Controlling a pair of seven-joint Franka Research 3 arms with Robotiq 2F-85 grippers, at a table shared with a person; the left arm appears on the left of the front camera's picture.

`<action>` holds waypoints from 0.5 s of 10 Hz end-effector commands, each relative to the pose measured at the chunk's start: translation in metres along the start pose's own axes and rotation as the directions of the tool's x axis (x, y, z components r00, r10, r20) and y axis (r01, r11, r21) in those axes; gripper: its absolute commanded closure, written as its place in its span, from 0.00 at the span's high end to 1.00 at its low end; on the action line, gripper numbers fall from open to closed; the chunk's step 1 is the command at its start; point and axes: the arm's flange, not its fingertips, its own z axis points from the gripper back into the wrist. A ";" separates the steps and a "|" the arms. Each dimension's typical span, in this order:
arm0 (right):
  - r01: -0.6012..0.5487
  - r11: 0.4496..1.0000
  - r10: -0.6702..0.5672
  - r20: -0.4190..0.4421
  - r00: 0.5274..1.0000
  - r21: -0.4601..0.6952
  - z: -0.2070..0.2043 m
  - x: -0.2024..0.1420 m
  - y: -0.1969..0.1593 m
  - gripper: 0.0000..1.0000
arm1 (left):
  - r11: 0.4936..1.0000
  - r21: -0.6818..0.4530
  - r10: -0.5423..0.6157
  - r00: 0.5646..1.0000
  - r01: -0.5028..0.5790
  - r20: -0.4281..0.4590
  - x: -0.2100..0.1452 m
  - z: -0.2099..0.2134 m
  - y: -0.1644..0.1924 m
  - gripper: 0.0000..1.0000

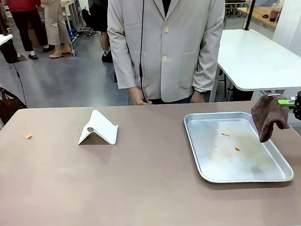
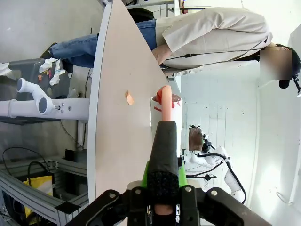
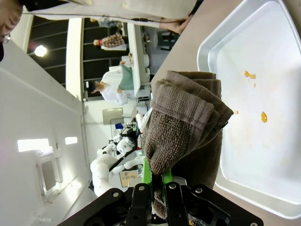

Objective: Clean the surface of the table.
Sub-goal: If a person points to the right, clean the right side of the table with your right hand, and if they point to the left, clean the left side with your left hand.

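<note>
Holding a folded brown cloth (image 1: pixel 267 116) in the right end effector (image 1: pixel 287 103), pinched shut on its top fold, up in the air by the right rim of the metal tray (image 1: pixel 194 141). Gripping a black-sleeved stick with a peach tip (image 2: pixel 164 136) in the left end effector (image 2: pixel 163 183), clamped tight around it too, looking along the table (image 1: pixel 145 191) from its left end.

Scanning that brownish table top now: spotting one orange scrap (image 1: pixel 27 135) near the left end, well apart from a white folded stand (image 1: pixel 97 128) nearer the middle. Seeing orange specks (image 1: pixel 237 149) inside the tray (collected debris, by the look of it). So, probably mid-job, with that scrap left to clear.

To wipe well: lower the cloth until flat on the table, not bunched. Press evenly and sweep in long overlapping passes toward one side. Steer round the stand, or risk tipping it. Mind the person's hand (image 1: pixel 138 99) at the far edge. Keep the grip high on the cloth, clear of the surface.
</note>
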 end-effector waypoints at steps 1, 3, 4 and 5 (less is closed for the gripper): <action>0.000 1.000 0.000 -0.006 1.000 0.005 0.002 -0.002 0.004 0.00 | 1.000 -0.006 -0.019 1.000 0.019 0.003 -0.004 0.003 -0.005 0.22; 0.000 1.000 0.000 -0.006 1.000 0.005 0.002 -0.002 0.004 0.00 | 1.000 0.008 0.030 0.997 -0.029 -0.074 0.003 -0.015 -0.004 0.22; 0.000 1.000 0.000 -0.006 1.000 0.005 0.002 -0.002 0.004 0.00 | 0.997 0.035 0.071 0.985 -0.067 -0.156 0.009 -0.028 -0.011 0.22; 0.000 1.000 0.000 -0.006 1.000 0.005 0.002 -0.002 0.004 0.00 | 0.994 0.083 0.085 0.979 -0.070 -0.183 0.017 -0.039 -0.019 0.22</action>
